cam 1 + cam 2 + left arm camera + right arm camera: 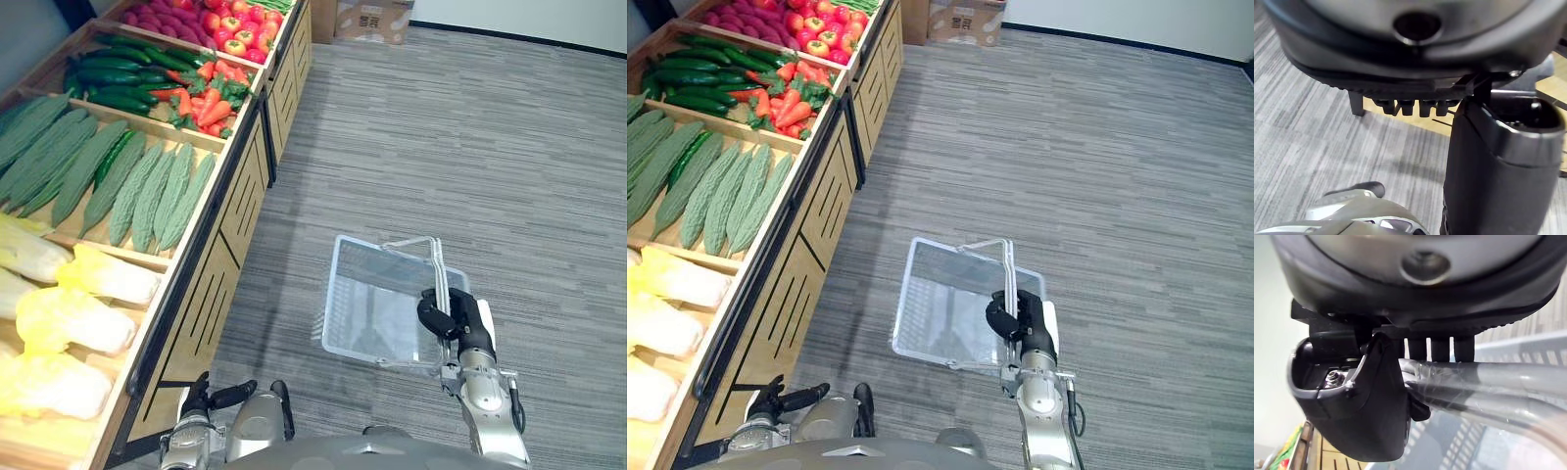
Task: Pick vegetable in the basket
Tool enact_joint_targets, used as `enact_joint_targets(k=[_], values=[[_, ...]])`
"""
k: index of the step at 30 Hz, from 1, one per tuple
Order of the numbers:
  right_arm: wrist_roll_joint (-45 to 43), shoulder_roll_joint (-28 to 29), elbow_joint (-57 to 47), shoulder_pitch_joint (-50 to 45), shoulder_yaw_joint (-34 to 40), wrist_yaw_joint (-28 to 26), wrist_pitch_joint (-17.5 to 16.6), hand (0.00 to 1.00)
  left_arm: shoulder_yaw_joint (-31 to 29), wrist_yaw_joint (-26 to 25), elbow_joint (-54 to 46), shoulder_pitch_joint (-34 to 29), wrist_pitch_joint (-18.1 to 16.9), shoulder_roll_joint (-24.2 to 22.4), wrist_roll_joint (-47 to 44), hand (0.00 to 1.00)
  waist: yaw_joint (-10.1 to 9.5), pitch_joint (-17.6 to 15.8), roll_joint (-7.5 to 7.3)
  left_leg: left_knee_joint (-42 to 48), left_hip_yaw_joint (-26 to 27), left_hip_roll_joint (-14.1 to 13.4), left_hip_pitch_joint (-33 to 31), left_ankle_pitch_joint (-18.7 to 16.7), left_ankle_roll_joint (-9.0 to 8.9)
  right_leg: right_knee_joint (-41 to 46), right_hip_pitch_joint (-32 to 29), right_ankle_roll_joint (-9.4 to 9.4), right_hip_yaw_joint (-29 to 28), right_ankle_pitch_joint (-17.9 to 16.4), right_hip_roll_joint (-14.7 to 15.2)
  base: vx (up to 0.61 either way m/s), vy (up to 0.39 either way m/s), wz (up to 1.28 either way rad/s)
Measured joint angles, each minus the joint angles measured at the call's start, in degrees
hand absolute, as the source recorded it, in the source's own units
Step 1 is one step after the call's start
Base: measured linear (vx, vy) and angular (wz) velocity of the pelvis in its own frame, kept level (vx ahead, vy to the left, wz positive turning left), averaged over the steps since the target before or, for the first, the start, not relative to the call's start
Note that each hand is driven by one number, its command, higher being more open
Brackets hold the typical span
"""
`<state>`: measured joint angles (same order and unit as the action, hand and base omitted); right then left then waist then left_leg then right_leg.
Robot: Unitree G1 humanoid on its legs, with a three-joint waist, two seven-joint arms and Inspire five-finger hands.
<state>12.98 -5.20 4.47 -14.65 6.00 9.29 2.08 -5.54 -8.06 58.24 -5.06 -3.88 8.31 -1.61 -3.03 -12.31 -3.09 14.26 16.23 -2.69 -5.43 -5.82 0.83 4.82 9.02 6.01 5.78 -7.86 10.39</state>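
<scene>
Right hand (453, 315): fingers curled round both handles (1488, 377) of the clear plastic basket (338, 294), which is empty and hangs over the carpet. Left hand (211, 397): low, fingers relaxed, holding nothing, nearer the produce shelf (211, 284). Napa cabbages (73, 318) lie closest, to its left, long axes across the shelf.

Wooden stand (240, 211), cardboard box (370, 20), grey carpet (470, 147)

silver-grey rounded shell on the right arm (487, 403), same on the left arm (257, 415) — dark matte right hand (456, 315) and left hand (202, 399), chunky black thumb (1366, 406), tiny silver screw (1332, 377) in its base
</scene>
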Motion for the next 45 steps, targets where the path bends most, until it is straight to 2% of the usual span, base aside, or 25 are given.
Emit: enact_joint_targets(k=[8,11,14,15,16,17,18,19,20,21,24,25,27,28,31,33,34,36,37,38,39,40,43,44,45], values=[[0.0,0.1,1.6,1.1,-4.9,0.0,0.0,0.00,0.0,-0.1,-0.1,-0.3,-0.1,0.5,-0.3,1.00,-0.78,1.1,-0.77,-2.0,2.6,0.3,-0.8,-0.8,-0.42,2.8,-4.2,0.25,-2.6,0.0,1.0,-0.02,0.043,-0.19],[0.1,0.0,2.2,1.1,-6.7,-0.1,0.1,0.00,0.0,-0.1,-0.8,-0.9,-0.3,0.5,-0.8,1.00,-1.52,1.2,-0.88,-1.3,1.7,0.4,-1.0,-1.9,0.45,7.4,-5.8,0.25,-1.6,0.0,1.2,0.01,0.089,0.19],[0.2,-0.6,2.7,1.2,-7.1,-0.3,0.1,0.00,0.0,-0.1,-1.7,-2.4,-1.0,0.5,-0.8,1.00,-1.39,1.1,-1.23,-1.6,-1.2,2.1,0.0,-2.6,1.53,19.3,-9.2,0.25,1.1,0.0,2.8,0.06,0.106,0.55],[0.2,-0.7,2.7,1.3,-7.1,-0.3,0.1,0.00,0.0,-0.1,-1.7,-2.9,-1.0,0.7,-0.9,1.00,-1.36,1.3,-1.86,-1.4,-2.7,3.5,0.9,-3.0,2.23,26.4,-11.0,0.55,2.0,0.3,4.4,0.13,0.104,0.84],[0.2,-0.8,2.7,1.5,-7.1,-0.2,0.1,0.00,0.0,-0.1,-2.1,-3.7,-1.0,1.0,-1.0,1.00,-1.24,1.8,-2.59,-0.5,-4.8,4.8,1.2,-3.6,2.92,33.1,-12.8,0.68,1.8,2.2,5.9,0.17,0.120,0.97],[0.2,-0.9,2.7,1.5,-7.1,-0.1,0.1,0.00,0.1,-0.1,-2.2,-3.9,-1.0,1.1,-1.0,1.00,-1.09,1.8,-2.66,0.4,-6.3,5.3,1.4,-3.8,3.43,35.9,-13.3,0.05,1.8,3.8,6.2,0.21,0.089,1.20],[0.2,-1.1,2.7,1.6,-6.9,-0.1,0.1,0.00,0.1,-0.1,-2.2,-4.1,-1.0,1.1,-1.0,1.00,-0.80,1.8,-2.55,2.3,-9.4,5.8,1.8,-4.5,4.33,40.6,-14.1,-1.26,1.8,8.4,6.2,0.19,0.058,1.15],[0.2,-1.2,2.7,1.6,-6.7,0.0,0.1,0.00,0.1,-0.1,-2.2,-4.2,-0.9,1.1,-1.0,1.00,-0.30,1.7,-2.40,3.0,-11.2,6.0,2.0,-4.8,4.75,43.1,-14.6,-1.78,1.8,10.4,6.2,0.24,0.047,1.49],[0.2,-1.2,2.7,1.8,-7.1,-0.1,0.0,0.00,0.1,-0.1,-1.9,-4.3,-0.8,1.1,-1.0,1.00,0.33,1.7,-2.29,4.2,-14.2,6.4,2.1,-5.5,5.40,48.5,-16.1,-3.26,1.6,7.1,6.1,0.21,0.022,1.37],[0.2,-1.2,2.6,2.4,-7.9,-0.2,0.0,0.00,0.0,0.0,-1.5,-4.3,-0.7,1.3,-0.8,1.00,0.09,1.8,-2.47,4.6,-16.4,6.5,2.6,-5.7,5.52,51.6,-17.6,-3.86,2.1,2.7,5.1,0.20,0.011,1.21],[0.1,-1.2,2.6,4.1,-9.9,-0.9,-0.6,0.00,-2.1,0.0,0.4,-4.4,0.0,1.2,-0.8,1.00,0.05,1.6,-2.09,4.7,-20.8,6.4,5.0,-6.2,5.38,48.9,-19.2,-4.37,4.3,-3.0,3.5,0.16,-0.023,0.87],[0.1,-1.1,2.6,4.5,-10.1,-1.3,-0.8,0.00,-2.3,0.0,0.9,-4.4,0.2,1.2,-0.7,1.00,0.06,1.6,-2.02,4.9,-21.7,6.2,5.4,-6.5,5.29,47.0,-19.3,-4.70,4.4,-3.6,3.1,0.14,-0.083,0.71],[0.0,-1.2,2.6,6.0,-11.0,-1.8,-1.3,0.00,-2.3,0.0,2.0,-4.4,0.3,1.2,-0.7,1.00,-0.18,1.2,-1.02,7.2,-23.9,4.8,5.6,-8.5,4.62,36.9,-19.6,-5.07,3.0,-4.0,0.6,0.11,-0.107,0.49],[0.0,-1.1,2.9,7.2,-12.4,-2.6,-1.3,0.00,-2.3,-0.1,2.5,-4.5,0.3,1.5,-0.7,1.00,-1.28,0.6,-0.16,9.6,-24.6,3.2,5.4,-10.6,3.85,29.5,-20.5,-4.52,0.1,-3.6,-1.7,0.08,-0.120,0.19],[0.2,-1.2,2.9,7.4,-14.0,-3.8,-1.3,0.00,-3.8,-0.2,3.0,-4.6,0.2,1.8,-0.7,1.00,-1.69,0.5,-0.04,12.5,-26.9,1.8,5.0,-13.5,2.50,20.2,-21.9,-2.12,-6.2,-2.0,-4.0,0.09,-0.193,0.32],[0.1,-1.7,2.9,7.3,-14.5,-3.9,-1.2,0.00,-4.5,-0.6,3.8,-4.4,0.2,1.7,-0.7,1.00,-1.17,0.2,-0.84,14.6,-30.5,2.1,4.8,-15.6,0.85,14.4,-22.6,-0.25,-13.5,-0.6,-4.8,0.12,-0.302,0.70],[0.1,-1.9,2.9,7.2,-14.5,-4.0,-1.2,0.00,-4.5,-0.5,3.7,-4.3,0.2,1.7,-0.7,1.00,-1.00,0.3,-0.99,15.0,-31.6,2.2,4.7,-16.2,0.34,13.6,-22.5,-0.03,-15.0,-0.4,-4.8,0.14,-0.365,1.00],[0.0,-2.0,2.7,6.9,-14.5,-4.0,-1.2,0.00,-4.8,-0.5,2.9,-4.2,-0.1,2.0,-0.5,1.00,0.32,0.6,-2.40,16.7,-36.8,4.1,3.4,-17.8,-1.70,13.1,-21.3,0.13,-20.0,-0.3,-4.6,0.15,-0.418,1.45],[-0.1,-2.8,2.4,6.6,-14.2,-3.9,-1.2,0.00,-4.8,-0.5,2.3,-3.2,-0.7,2.5,-0.5,1.00,1.08,0.8,-3.67,18.3,-42.3,5.5,2.2,-19.3,-3.80,15.4,-20.6,4.13,-21.2,1.4,-4.8,0.16,-0.449,1.75],[-0.2,-3.8,2.4,6.6,-14.0,-3.9,-1.2,0.00,-4.7,-0.4,2.3,-2.6,-0.7,1.9,-0.5,1.00,1.23,0.6,-2.39,18.5,-44.6,5.2,1.8,-19.6,-4.58,17.4,-20.7,4.06,-18.7,0.0,-5.2,0.19,-0.538,1.94],[-0.2,-5.6,2.4,6.7,-14.1,-3.9,-1.2,0.00,-4.6,-0.2,2.2,-1.9,-1.0,0.8,-0.5,1.00,0.65,0.5,-0.49,17.4,-47.9,3.6,1.8,-19.4,-6.05,19.4,-21.0,3.01,-15.4,-1.5,-6.2,0.10,-0.437,1.22],[-0.2,-6.5,2.2,7.2,-14.1,-3.9,-1.2,0.00,-4.7,-0.2,2.3,-2.0,-1.0,0.2,-0.5,1.00,-0.38,0.5,0.38,15.0,-49.5,2.0,1.9,-18.3,-7.51,21.5,-21.8,2.46,-13.3,-2.5,-6.8,0.09,-0.433,1.08],[-0.2,-6.9,2.1,9.1,-14.5,-3.9,-1.2,0.00,-6.4,-0.6,2.3,-2.4,-0.9,0.0,-0.7,1.00,-0.51,0.5,0.41,10.3,-52.0,-0.4,1.9,-15.3,-9.33,23.6,-22.6,0.69,-9.4,-4.2,-7.1,0.04,-0.348,0.65],[-0.2,-7.2,1.9,9.4,-14.7,-4.0,-1.2,0.00,-7.8,-1.1,2.3,-2.6,-1.0,-0.1,-0.8,1.00,-1.02,0.5,0.28,7.8,-52.4,-2.4,1.9,-13.4,-10.15,23.8,-22.8,-0.37,-7.5,-4.8,-7.8,0.03,-0.355,0.56],[-0.2,-7.8,1.8,9.5,-15.3,-4.0,-1.2,0.00,-8.7,-1.3,2.3,-2.7,-1.0,-0.3,-0.9,1.00,-1.33,0.6,0.09,6.5,-52.5,-3.2,1.9,-12.4,-10.59,24.1,-23.0,-0.87,-6.8,-5.1,-8.1,0.01,-0.200,0.45]])
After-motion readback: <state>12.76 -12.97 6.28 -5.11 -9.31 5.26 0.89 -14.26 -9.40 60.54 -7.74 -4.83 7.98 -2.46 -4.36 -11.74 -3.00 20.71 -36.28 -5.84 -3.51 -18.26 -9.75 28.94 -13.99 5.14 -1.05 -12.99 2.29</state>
